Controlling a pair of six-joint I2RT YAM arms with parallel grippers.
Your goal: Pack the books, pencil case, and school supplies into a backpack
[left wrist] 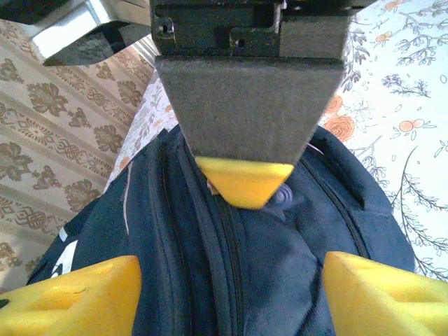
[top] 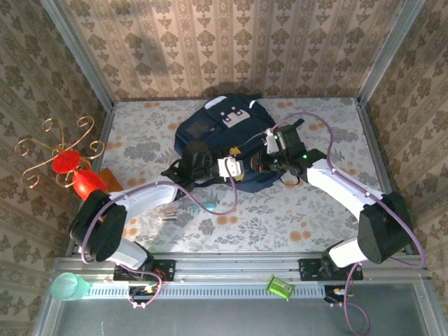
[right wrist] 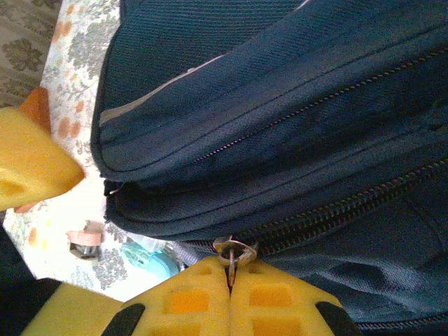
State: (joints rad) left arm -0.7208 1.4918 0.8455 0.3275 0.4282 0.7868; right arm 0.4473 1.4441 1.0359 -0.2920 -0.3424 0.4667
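The dark navy backpack (top: pixel 210 129) lies toward the back of the flowered table (top: pixel 315 203). The right gripper (right wrist: pixel 231 269) is clenched on the metal zip pull (right wrist: pixel 234 250) along the bag's near side. The left gripper (left wrist: pixel 231 294) hovers released just above the bag, yellow fingers spread wide, and the teal-handled tool (top: pixel 199 206) lies on the table nearer the arms.

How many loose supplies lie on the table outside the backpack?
3: a teal-handled tool on the near side of the backpack, a small item left of it, and a flat orange item at the table's left edge. The left arm may hide others.
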